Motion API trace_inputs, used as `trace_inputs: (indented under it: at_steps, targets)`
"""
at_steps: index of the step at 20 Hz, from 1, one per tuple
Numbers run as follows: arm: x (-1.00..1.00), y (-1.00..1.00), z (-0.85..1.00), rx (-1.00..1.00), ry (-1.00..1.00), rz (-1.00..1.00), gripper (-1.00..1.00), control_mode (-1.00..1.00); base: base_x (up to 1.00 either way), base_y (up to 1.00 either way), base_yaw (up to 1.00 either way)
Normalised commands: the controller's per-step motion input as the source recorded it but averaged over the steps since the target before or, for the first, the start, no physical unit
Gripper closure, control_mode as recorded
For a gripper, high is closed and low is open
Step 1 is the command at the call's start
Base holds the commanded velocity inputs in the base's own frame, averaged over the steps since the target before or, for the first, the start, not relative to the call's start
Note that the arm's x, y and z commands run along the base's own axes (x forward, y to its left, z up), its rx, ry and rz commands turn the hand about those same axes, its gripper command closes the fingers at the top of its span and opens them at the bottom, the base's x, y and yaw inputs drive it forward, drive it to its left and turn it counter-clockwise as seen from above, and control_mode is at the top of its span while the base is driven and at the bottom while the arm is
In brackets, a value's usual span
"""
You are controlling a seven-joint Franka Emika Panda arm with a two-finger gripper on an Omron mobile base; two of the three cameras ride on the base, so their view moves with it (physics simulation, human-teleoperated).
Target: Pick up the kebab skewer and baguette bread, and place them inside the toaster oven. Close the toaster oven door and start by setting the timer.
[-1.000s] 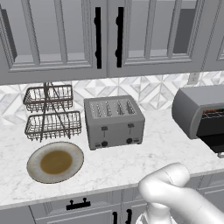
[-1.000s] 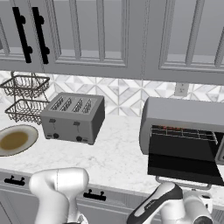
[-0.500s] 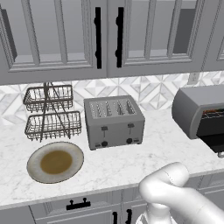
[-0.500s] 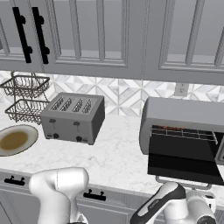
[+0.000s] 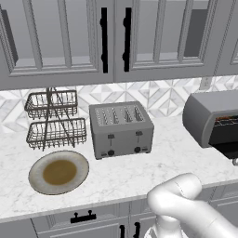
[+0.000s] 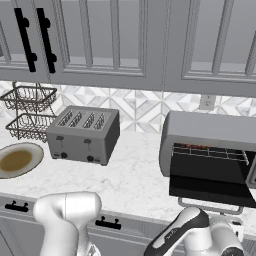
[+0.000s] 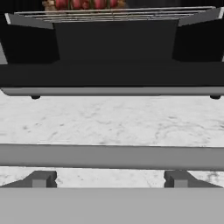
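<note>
Toaster oven (image 6: 210,150) stands at the counter's right end, its door (image 6: 207,189) dropped flat over open marble (image 7: 109,118); the kebab skewer (image 7: 83,4) lies on its wire rack (image 7: 113,15). Gripper (image 7: 109,179) jaws spread wide, empty. Plate (image 5: 59,171) bare

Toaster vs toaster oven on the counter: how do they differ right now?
The toaster is a small box with four top slots and front levers; the toaster oven is wider, with a rounded top. The toaster has no door; the toaster oven's front stands open, its door dropped flat, showing a wire rack with red chunks at the back. Both are grey metal, standing against the backsplash.
</note>
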Motion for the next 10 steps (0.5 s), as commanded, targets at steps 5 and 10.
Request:
trace_inputs:
  at_steps: [5,10]
  targets:
    - [0.10,0.05,0.65,0.00,-0.08,0.00,-1.00,-1.00,0.00,0.00,0.00]
    - [0.13,0.01,0.60,0.00,-0.06,0.00,-1.00,-1.00,0.00,0.00,0.00]
